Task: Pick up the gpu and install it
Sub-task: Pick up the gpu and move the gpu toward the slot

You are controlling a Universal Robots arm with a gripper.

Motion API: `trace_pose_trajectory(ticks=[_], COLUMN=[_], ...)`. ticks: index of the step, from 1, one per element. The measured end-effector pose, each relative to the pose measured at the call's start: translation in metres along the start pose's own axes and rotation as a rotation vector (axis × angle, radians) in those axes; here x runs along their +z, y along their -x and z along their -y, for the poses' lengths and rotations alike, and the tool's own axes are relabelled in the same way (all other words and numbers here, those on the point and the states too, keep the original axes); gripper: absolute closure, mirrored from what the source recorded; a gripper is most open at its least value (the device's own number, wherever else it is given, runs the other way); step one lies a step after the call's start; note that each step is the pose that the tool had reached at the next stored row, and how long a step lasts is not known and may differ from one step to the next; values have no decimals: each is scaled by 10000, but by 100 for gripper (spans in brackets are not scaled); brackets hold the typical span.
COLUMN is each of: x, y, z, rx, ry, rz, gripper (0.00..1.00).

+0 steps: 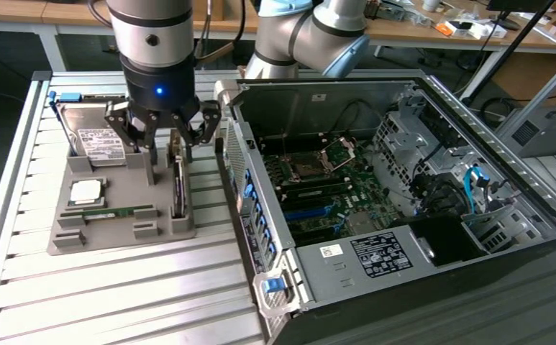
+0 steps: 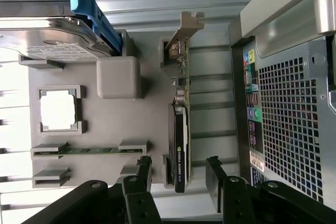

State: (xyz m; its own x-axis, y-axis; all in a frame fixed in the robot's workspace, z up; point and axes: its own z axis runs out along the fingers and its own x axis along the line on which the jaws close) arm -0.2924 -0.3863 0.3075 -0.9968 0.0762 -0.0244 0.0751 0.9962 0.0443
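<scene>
- Hovering over the tray (image 1: 114, 241), the gripper (image 1: 169, 147) was released, fingers (image 2: 144, 174) spread either side of the gpu (image 2: 180, 129), not touching it.
- The gpu stood on edge in the tray, beside the case (image 1: 316, 108).

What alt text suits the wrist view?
The robot's open black hand straddles one end of the thin dark green gpu card, which stands on edge in a grey plastic parts tray beside the metal computer case.
</scene>
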Motion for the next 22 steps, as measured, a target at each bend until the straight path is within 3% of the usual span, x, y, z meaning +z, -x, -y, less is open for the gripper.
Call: trace_pose_trajectory(ticks=[22], x=[107], y=[-3], z=[5], rx=[0], ry=[1], rz=[1], gripper=[46])
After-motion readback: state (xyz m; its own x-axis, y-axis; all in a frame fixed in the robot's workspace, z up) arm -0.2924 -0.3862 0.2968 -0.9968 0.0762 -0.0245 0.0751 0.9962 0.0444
